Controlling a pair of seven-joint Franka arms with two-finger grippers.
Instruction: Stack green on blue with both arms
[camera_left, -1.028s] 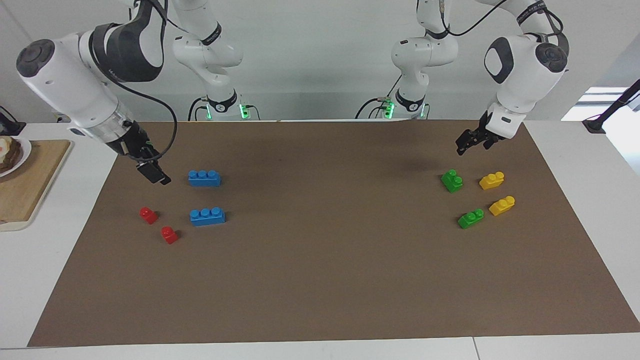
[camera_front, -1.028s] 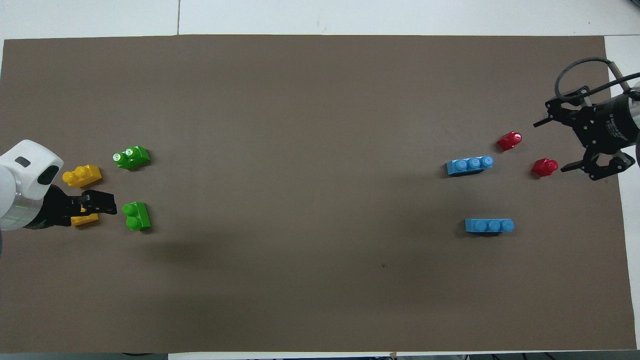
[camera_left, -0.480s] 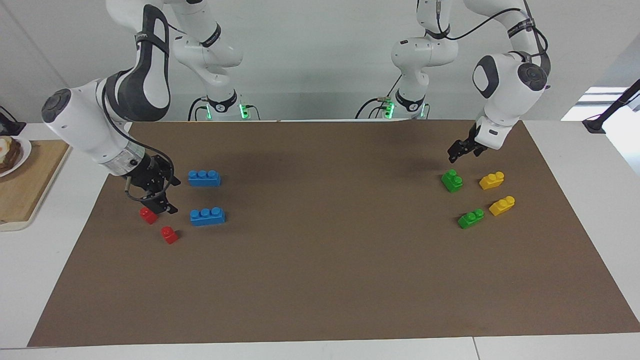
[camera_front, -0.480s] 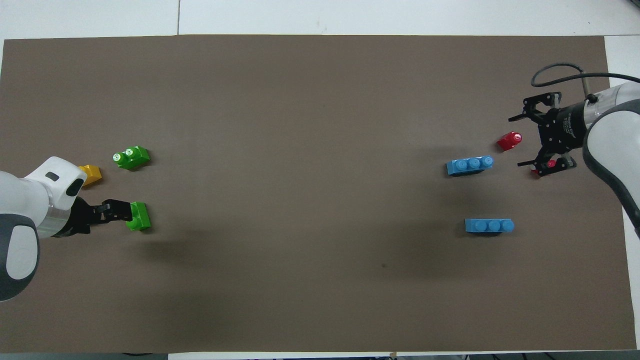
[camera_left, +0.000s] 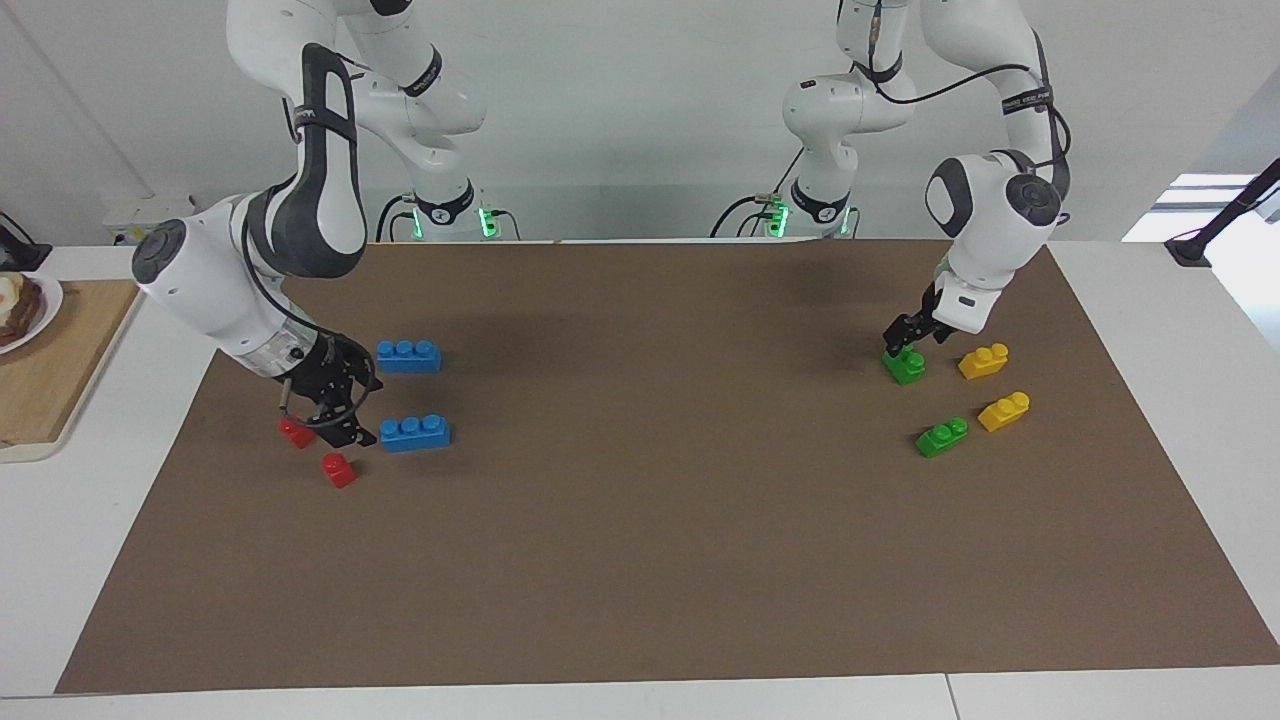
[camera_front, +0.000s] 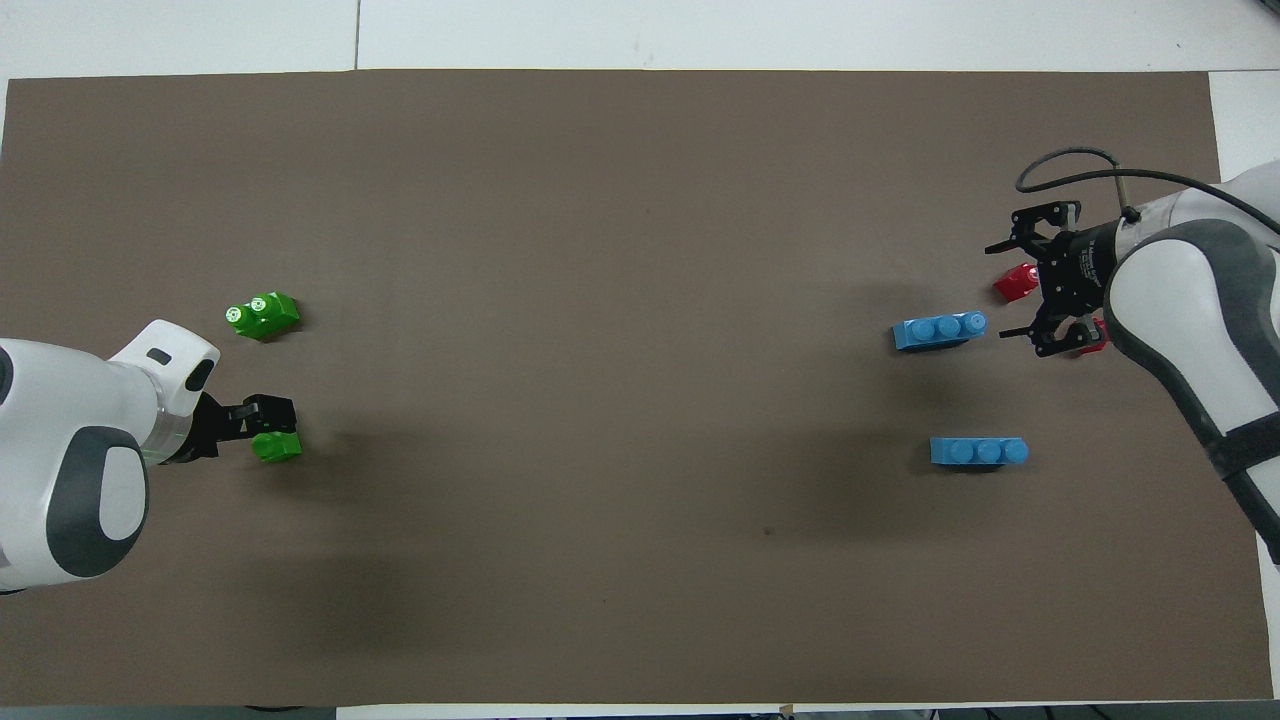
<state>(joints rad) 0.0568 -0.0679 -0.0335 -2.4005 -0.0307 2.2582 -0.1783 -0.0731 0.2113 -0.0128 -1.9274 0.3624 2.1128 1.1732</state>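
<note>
Two green bricks lie at the left arm's end. My left gripper (camera_left: 903, 343) (camera_front: 264, 420) hangs open just over the green brick (camera_left: 906, 368) (camera_front: 276, 447) nearer the robots, fingertips above stud height. The other green brick (camera_left: 941, 437) (camera_front: 262, 315) lies farther out. At the right arm's end are two blue bricks. My right gripper (camera_left: 332, 422) (camera_front: 1008, 290) is open and well above the mat, beside the farther blue brick (camera_left: 415, 432) (camera_front: 940, 330), between it and a red brick (camera_left: 296, 432). The nearer blue brick (camera_left: 408, 356) (camera_front: 978, 451) lies apart.
Two yellow bricks (camera_left: 983, 361) (camera_left: 1004, 411) sit beside the greens, hidden under the left arm in the overhead view. A second red brick (camera_left: 339, 469) lies close to the right gripper. A wooden board (camera_left: 60, 370) with a plate lies off the brown mat (camera_left: 640, 550).
Both arms have come down. The left gripper moved from beside the yellow bricks to over the nearer green brick. The right gripper swung in past the red bricks toward the farther blue brick.
</note>
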